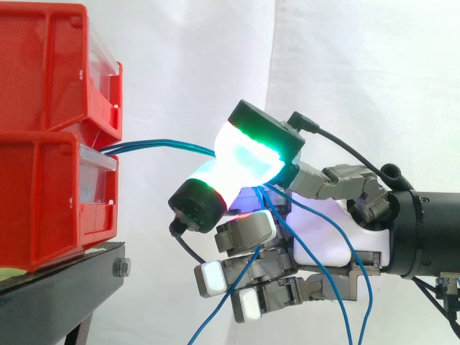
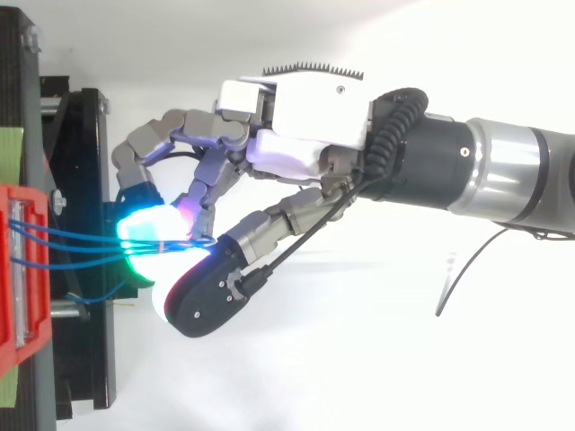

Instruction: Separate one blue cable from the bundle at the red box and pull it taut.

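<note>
The arm [image 2: 512,171] comes in from the right and holds the hand [image 1: 338,244] level, just to the right of the red bins [image 1: 43,201], apart from them. The bins are stacked two high on the black stand [image 1: 50,295] at the left, before the white curtain [image 1: 374,72]. In the side view the palm faces the near side and the fingers point left toward the bins. In the top view the back of the hand lies on the far side.

Two fingertips [image 1: 248,154], glowing green and cyan-white, are pressed pad to pad at the top left of the hand, one coming down from the upper right and the other up from the lower left. They pinch the blue cables [image 1: 165,144] between them. I cannot tell how many strands lie inside the pinch.

The cables leave the front of the lower bin, just under the upper one, and run right to the pinch as a few strands close together. They are almost level with a slight upward bow. In the top view they fan a little at the bin and meet at the glowing pads.

To the right of the pinch, loose blue lengths hang down across the palm and run off the bottom edge. The remaining fingers sit below the pinch, bent and pointing left, with white and magenta pads; the hanging strands pass in front of them.
</note>
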You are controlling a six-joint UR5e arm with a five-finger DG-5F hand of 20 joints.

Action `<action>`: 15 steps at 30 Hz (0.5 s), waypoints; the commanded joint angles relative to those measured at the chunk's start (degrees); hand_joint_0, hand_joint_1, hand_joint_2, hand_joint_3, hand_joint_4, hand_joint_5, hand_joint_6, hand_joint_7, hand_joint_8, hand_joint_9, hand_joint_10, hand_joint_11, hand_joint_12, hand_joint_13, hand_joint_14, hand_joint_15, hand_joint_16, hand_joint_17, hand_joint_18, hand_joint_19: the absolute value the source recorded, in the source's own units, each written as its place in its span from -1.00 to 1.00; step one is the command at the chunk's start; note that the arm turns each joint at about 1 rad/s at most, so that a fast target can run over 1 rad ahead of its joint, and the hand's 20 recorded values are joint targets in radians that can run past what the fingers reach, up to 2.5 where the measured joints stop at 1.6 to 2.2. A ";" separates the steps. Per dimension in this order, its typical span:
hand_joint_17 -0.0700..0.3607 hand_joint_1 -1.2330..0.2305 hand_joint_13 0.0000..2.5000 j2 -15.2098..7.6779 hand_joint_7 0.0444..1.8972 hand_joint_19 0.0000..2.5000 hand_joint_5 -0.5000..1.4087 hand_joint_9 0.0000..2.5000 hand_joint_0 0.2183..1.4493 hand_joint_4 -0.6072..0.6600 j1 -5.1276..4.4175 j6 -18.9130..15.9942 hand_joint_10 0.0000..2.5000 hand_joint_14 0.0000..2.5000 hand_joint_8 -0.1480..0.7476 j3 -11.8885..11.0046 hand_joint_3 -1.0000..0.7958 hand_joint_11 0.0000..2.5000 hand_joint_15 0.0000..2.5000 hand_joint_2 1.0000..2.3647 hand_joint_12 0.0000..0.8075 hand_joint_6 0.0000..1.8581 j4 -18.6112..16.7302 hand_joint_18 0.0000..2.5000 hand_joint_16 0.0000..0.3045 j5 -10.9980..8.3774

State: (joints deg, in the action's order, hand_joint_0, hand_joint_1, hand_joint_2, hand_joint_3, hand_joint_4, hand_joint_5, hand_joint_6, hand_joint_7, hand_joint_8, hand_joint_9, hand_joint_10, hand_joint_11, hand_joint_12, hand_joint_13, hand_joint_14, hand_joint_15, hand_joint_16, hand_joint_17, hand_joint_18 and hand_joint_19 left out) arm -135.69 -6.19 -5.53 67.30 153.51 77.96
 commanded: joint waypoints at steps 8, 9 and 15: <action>-0.06 -0.12 -0.22 0.08 0.24 -0.34 -0.62 -0.06 -0.58 0.09 0.04 -0.18 -0.98 -0.98 0.13 0.03 -0.44 0.01 -0.47 -1.00 0.10 -0.16 0.04 -0.26 -0.62 -0.09; -0.06 -0.11 -0.22 -0.01 0.24 -0.35 -0.62 -0.06 -0.59 0.09 0.04 -0.18 -0.98 -0.98 0.13 0.03 -0.44 0.01 -0.47 -1.00 0.10 -0.16 0.04 -0.25 -0.61 -0.09; -0.04 -0.13 -0.22 -0.01 0.22 -0.35 -0.62 -0.06 -0.62 0.11 0.04 -0.18 -0.98 -0.98 0.15 0.12 -0.44 0.00 -0.47 -1.00 0.12 -0.17 0.04 -0.25 -0.60 -0.09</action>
State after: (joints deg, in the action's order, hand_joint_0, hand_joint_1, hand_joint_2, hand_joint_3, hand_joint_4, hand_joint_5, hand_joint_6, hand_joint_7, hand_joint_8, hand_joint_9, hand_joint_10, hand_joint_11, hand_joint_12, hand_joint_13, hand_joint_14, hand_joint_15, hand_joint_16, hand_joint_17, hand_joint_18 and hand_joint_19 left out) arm -135.70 -6.17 -5.71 67.37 153.53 77.87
